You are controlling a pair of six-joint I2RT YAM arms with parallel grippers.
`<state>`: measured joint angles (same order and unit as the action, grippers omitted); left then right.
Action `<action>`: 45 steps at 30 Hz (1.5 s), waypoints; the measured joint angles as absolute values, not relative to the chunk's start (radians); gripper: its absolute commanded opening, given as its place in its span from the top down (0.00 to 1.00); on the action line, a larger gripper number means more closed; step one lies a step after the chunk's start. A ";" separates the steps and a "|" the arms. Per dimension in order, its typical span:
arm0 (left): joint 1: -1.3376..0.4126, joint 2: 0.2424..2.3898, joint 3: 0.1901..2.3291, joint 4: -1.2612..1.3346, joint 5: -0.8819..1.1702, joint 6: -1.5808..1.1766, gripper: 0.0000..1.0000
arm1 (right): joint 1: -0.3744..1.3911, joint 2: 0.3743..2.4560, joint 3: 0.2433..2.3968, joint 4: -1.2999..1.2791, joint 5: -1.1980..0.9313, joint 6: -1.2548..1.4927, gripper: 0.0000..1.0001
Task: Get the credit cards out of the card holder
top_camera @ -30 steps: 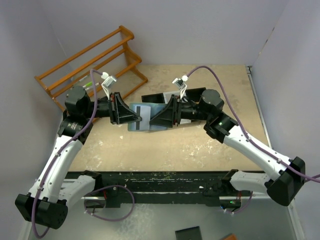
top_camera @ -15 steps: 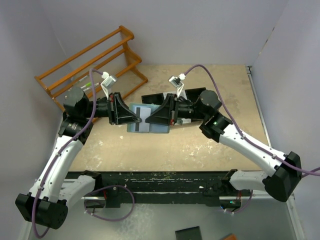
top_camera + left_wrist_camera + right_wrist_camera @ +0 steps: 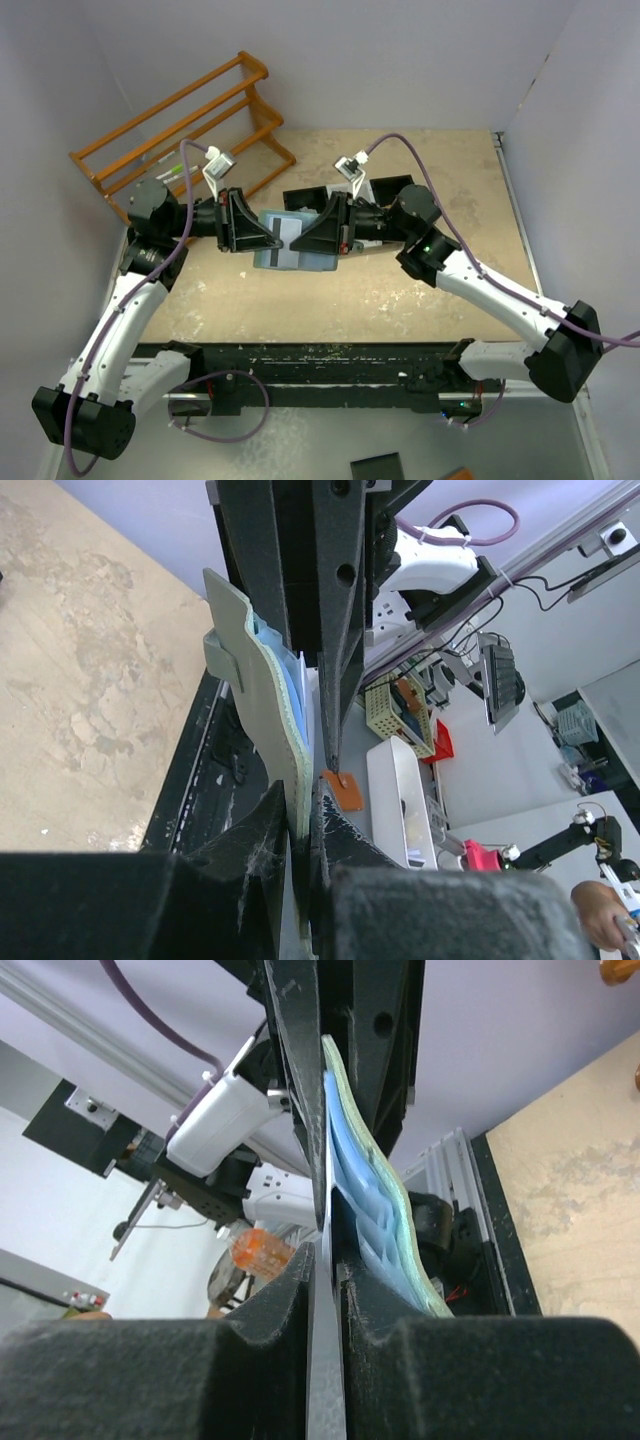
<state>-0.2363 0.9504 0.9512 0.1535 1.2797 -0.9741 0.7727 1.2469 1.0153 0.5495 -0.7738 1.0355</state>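
**Two arms meet on the card holder, right of the rack**

The small teal-green bifold card holder (image 3: pixel 292 256) with light-blue inside lies open over the beige tabletop (image 3: pixel 420 280), just right of the orange-brown wooden rack (image 3: pixel 180 120) and in front of a black tray (image 3: pixel 305 195). The left end effector (image 3: pixel 300 820) is closed narrow on the holder's green edge nearest the rack (snap tab showing beside it). The right end effector (image 3: pixel 328 1280) comes in from the side away from the rack, tips nearly touching the left one's. It is pinched tight on a thin grey plastic card (image 3: pixel 327 1385) w/ a dark stripe, which sits against the blue slots.
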 measured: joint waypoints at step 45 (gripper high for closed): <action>-0.237 0.931 0.950 0.205 1.298 -1.032 0.83 | 0.774 1.123 0.927 0.505 -0.743 1.047 1.00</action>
